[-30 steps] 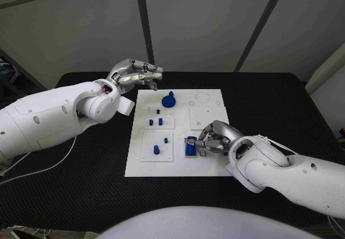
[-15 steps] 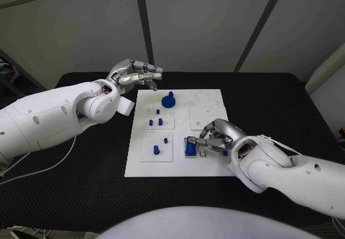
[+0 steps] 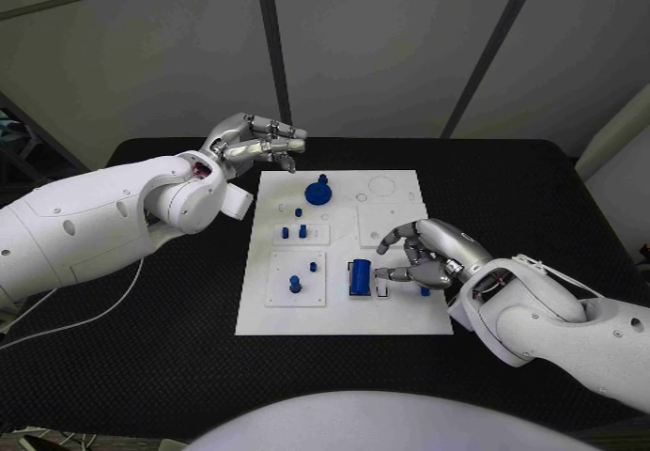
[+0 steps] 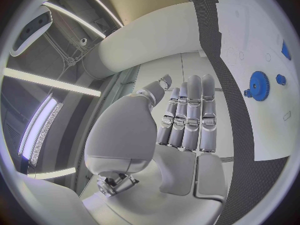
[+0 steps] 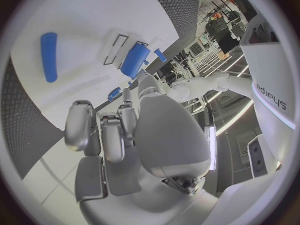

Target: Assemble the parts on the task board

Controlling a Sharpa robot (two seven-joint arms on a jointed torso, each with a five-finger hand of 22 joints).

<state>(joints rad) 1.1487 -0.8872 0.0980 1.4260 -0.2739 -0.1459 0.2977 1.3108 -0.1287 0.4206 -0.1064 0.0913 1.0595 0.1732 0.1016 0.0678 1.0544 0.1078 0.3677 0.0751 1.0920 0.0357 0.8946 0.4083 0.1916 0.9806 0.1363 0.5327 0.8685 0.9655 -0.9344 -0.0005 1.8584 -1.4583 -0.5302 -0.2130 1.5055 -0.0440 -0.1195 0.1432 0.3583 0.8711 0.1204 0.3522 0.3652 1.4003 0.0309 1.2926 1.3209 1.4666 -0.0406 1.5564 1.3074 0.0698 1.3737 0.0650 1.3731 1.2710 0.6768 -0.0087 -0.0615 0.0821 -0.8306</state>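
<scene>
The white task board (image 3: pixel 339 310) lies mid-table. A blue block (image 3: pixel 361 277) stands in a slot fixture near the board's front right; it also shows in the right wrist view (image 5: pixel 135 60). My right hand (image 3: pixel 431 256) hovers just right of the block, fingers spread and holding nothing. A small blue piece (image 3: pixel 424 290) lies on the board under that hand. A blue gear (image 3: pixel 318 191) sits at the far side, with small blue pegs (image 3: pixel 294 229) on a plate in front of it. My left hand (image 3: pixel 257 141) is raised beyond the board's far left corner, fingers straight and empty (image 4: pixel 187 120).
Another plate at the front left carries a blue peg (image 3: pixel 296 282) and a smaller one (image 3: pixel 313 266). The black table (image 3: pixel 149 348) has free room on both sides of the board. My left forearm (image 3: pixel 122 221) reaches over the table's left part.
My right hand has let go of the blue block and drawn back to the right, its fingers spreading. The block stays in its slot. The left hand has not moved.
</scene>
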